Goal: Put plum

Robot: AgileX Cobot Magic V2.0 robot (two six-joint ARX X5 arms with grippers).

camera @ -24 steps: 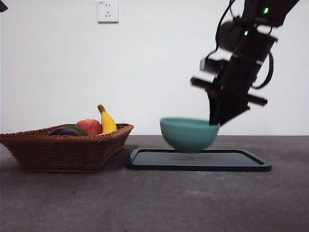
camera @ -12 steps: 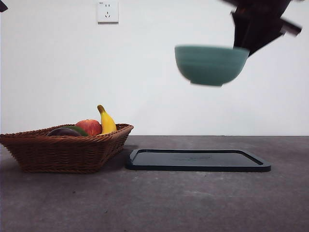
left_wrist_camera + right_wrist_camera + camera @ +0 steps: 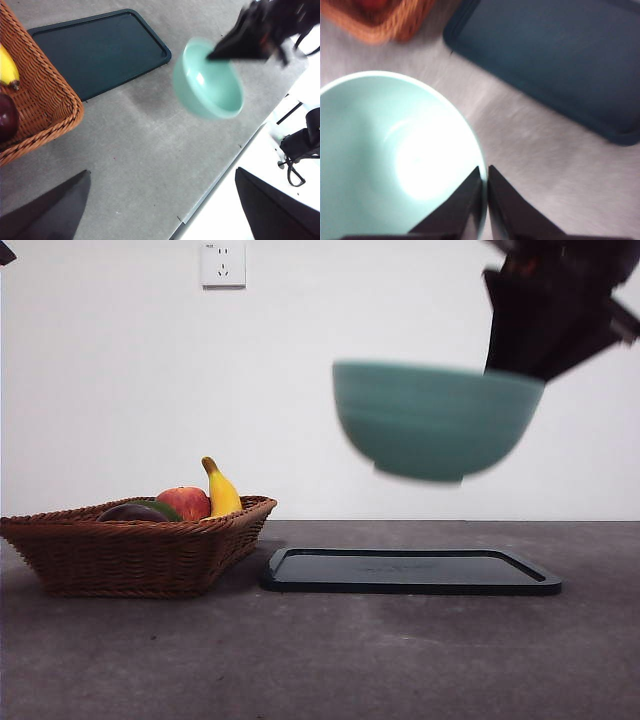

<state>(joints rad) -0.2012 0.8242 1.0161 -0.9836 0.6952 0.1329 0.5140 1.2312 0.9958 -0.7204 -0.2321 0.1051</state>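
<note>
The plum (image 3: 128,512) is dark maroon and lies in the wicker basket (image 3: 140,555) on the left, beside a red apple (image 3: 186,502) and a banana (image 3: 222,492). The left wrist view shows the plum (image 3: 6,117) at the basket's (image 3: 47,100) inner corner. My right gripper (image 3: 515,365) is shut on the rim of a teal bowl (image 3: 430,420), which hangs blurred in the air above the dark tray (image 3: 410,571). In its own view the right gripper (image 3: 484,175) pinches the bowl's (image 3: 395,160) rim. My left gripper (image 3: 160,215) is open, high above the bare table and apart from the basket.
The dark tray (image 3: 100,50) lies flat beside the basket, with nothing on it. The table's edge (image 3: 225,170) runs close to the hanging bowl (image 3: 207,80). A dark green fruit shows just behind the plum. A wall socket (image 3: 223,263) sits high on the white wall.
The right gripper lifted the teal bowl off the tray and carried it up. Since half a second ago the bowl has come lower and nearer the front camera.
</note>
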